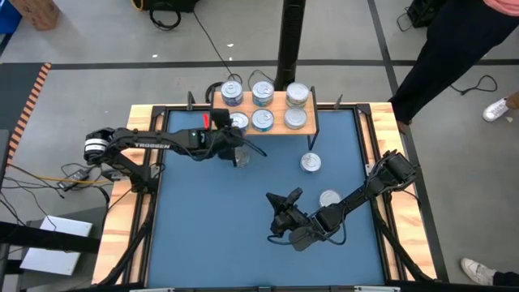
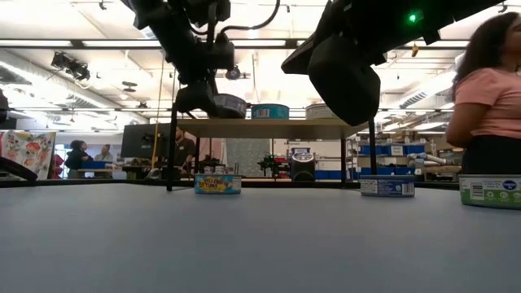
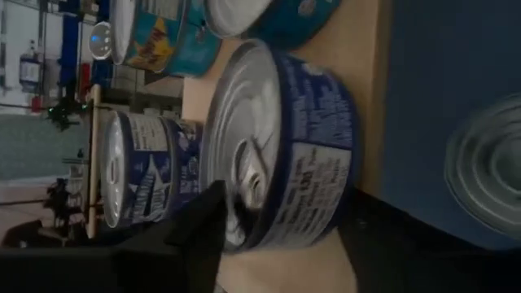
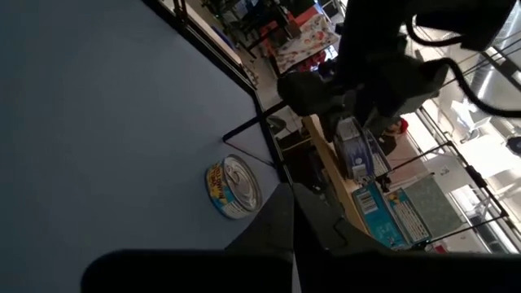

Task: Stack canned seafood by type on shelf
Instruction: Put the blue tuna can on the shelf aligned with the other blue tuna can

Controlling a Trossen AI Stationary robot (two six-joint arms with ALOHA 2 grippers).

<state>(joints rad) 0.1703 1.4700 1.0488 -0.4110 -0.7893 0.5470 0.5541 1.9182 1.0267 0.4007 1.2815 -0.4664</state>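
left fingers (image 3: 269, 236): apart astride blue tin (image 3: 277, 146), tilted on shelf (image 1: 274, 122) | right fingers (image 1: 285, 212): together

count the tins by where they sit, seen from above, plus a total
tins on the shelf: 6 tops showing
tins on the mat: 3
total: 9 showing (any stacked under another would be hidden)

A robotics lab or workshop is suggested: strip lights (image 2: 106, 42) are hung from an open ceiling, cables (image 1: 49, 174) are trailed across the concrete floor (image 1: 97, 49), and equipment benches (image 2: 391, 155) are seen behind.
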